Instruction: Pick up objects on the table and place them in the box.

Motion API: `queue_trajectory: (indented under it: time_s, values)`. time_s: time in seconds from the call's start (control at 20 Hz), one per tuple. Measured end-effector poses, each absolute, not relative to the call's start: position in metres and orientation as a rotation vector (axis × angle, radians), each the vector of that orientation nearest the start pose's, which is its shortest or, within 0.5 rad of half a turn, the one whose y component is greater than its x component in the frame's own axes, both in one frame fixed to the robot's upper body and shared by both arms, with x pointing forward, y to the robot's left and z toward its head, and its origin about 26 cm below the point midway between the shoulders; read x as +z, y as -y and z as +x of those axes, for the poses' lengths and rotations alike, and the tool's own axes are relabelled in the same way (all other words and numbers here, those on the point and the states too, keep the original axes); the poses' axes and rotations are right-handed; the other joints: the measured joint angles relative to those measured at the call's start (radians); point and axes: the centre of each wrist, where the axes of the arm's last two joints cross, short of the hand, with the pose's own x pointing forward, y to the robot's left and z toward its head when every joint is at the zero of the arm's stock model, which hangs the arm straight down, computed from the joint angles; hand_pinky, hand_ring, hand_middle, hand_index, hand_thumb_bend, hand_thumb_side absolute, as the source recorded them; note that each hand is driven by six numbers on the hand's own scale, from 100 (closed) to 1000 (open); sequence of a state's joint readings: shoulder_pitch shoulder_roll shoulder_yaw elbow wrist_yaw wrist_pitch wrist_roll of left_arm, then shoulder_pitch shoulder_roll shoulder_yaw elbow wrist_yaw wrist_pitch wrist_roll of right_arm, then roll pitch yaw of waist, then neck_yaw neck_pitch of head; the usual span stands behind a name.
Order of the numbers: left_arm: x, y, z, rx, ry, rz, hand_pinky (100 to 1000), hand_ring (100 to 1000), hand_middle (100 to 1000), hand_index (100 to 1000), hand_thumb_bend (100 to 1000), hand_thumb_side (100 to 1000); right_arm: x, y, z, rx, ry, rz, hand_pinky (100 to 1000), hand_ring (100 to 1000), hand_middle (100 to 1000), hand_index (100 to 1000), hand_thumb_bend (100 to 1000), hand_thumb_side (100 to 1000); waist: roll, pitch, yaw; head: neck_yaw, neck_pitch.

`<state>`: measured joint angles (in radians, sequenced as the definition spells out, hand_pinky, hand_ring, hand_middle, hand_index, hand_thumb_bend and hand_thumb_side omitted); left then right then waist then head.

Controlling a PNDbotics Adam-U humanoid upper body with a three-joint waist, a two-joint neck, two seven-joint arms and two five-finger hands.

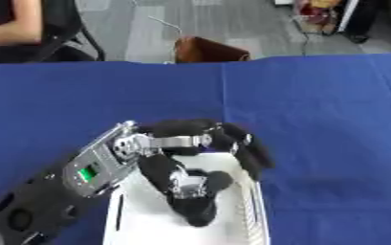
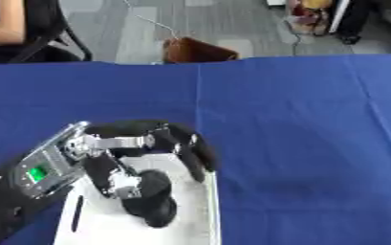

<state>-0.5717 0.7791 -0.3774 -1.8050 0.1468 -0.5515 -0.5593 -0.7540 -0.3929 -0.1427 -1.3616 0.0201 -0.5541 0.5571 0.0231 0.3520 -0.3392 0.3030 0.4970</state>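
A white box (image 1: 258, 210) stands at the near edge of the blue table (image 1: 332, 119), low in the middle of the left eye view. My left hand (image 1: 186, 184) reaches in from the lower left and hangs over the box. Its fingers (image 1: 247, 148) arch over the far rim, and the thumb points down into the box. White box floor shows in the gap between thumb and fingers, and I see nothing held there. A thin dark handle slot is cut in the box's left side. The hand hides part of the box floor. No right hand shows in either view.
Blue cloth covers the whole table, stretching wide to the right of and beyond the box. A brown object (image 1: 208, 50) stands on the floor just past the far edge. A black chair (image 1: 64, 33) stands at the upper left.
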Motion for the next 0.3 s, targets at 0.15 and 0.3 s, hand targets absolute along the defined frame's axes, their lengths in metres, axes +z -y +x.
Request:
queue_trajectory:
  time_s: [0.15, 0.3]
  values:
    - [0.2282, -0.2512, 0.3378, 2.208, -2.633, 0.269, 844, 1000, 993, 1000, 100, 823, 0.2363, 0.3065, 0.4233, -1.447, -3.317, 0.149, 717, 822, 825, 933, 876, 691, -0.001, 0.0, 0.003, 0.0, 0.0]
    - [0.2281, -0.2511, 0.3378, 2.213, -2.628, 0.26, 849, 1000, 994, 1000, 100, 829, 0.2363, 0.3065, 0.4233, -1.447, -3.317, 0.149, 717, 822, 825, 933, 877, 690, -0.003, 0.0, 0.004, 0.0, 0.0]
